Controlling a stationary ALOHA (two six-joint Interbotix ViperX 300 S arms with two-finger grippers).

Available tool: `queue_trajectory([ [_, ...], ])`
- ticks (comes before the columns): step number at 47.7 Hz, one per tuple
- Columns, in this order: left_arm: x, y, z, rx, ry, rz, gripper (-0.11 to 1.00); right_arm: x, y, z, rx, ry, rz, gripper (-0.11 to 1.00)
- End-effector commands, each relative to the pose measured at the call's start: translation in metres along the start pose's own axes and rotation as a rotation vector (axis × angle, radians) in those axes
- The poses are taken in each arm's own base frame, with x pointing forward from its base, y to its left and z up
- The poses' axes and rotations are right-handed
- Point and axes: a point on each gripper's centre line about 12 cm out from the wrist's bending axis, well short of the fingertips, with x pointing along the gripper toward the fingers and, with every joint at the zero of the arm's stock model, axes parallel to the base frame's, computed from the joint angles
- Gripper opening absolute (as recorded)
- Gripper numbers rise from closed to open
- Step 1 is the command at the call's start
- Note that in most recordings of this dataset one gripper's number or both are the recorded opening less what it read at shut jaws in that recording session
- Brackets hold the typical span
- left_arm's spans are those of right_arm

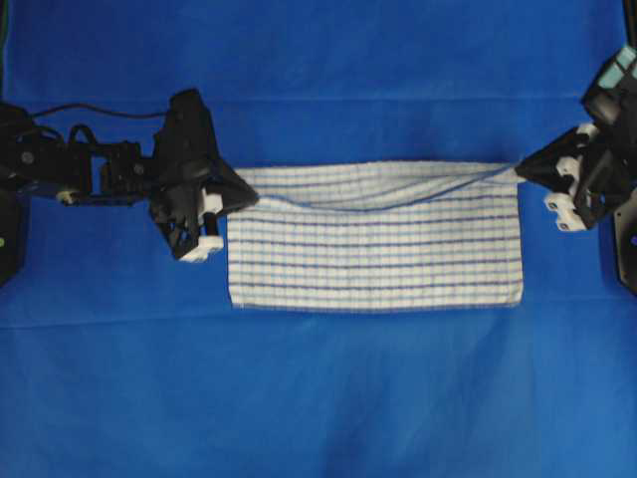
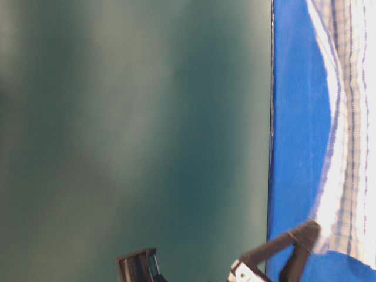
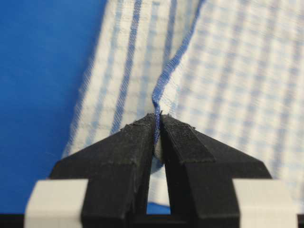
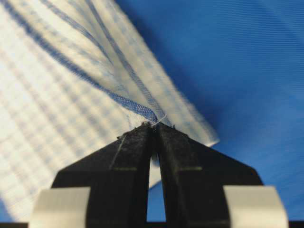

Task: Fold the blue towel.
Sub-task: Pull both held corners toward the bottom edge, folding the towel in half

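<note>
At the left of the overhead view the left gripper (image 1: 244, 196) reaches in from its black arm and meets the upper left corner of the blue towel (image 1: 378, 249), a white cloth checked with thin blue and dark-blue stripes. Its wrist view shows the jaws pressed together on a blue-hemmed edge of the blue towel (image 3: 228, 71), with the cloth rising out from between the black fingertips (image 3: 137, 130). The towel lies across the middle of the solid-blue table covering (image 1: 318, 398), lying as a wide rectangle; its near edge rests flat and straight, while the far edge is drawn taut between the two grippers and sags a little in the middle, a loose fold running along beneath it. At the right, the right gripper (image 1: 520, 171) pinches the upper right corner (the cloth there is pulled to a point), and the right wrist view confirms jaws closed tight on the hemmed corner of the blue towel (image 4: 57, 95), with the table covering (image 4: 247, 71) behind. The table-level view is turned on its side and shows only a strip of the towel (image 2: 346, 117) and part of one dark gripper; which one cannot be told.
</note>
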Motion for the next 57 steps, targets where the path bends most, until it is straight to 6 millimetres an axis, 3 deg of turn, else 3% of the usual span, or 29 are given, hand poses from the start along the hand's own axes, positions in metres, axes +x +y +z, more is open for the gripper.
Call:
queue_trajectory([
  [1, -0.007, -0.016, 0.005, -0.002, -0.016, -0.040, 0.04, -0.005, 0.014, -0.002, -0.030, 0.013, 0.053, 0.07],
  [13, -0.011, -0.055, -0.010, 0.010, 0.033, -0.130, 0.04, -0.010, 0.039, -0.026, -0.087, 0.132, 0.137, 0.07],
  [21, -0.012, -0.070, -0.014, 0.014, 0.047, -0.165, 0.04, -0.009, 0.048, -0.035, -0.102, 0.178, 0.162, 0.07],
  [57, -0.012, -0.072, -0.016, 0.022, 0.052, -0.170, 0.04, 0.006, 0.057, -0.046, -0.126, 0.249, 0.153, 0.07],
])
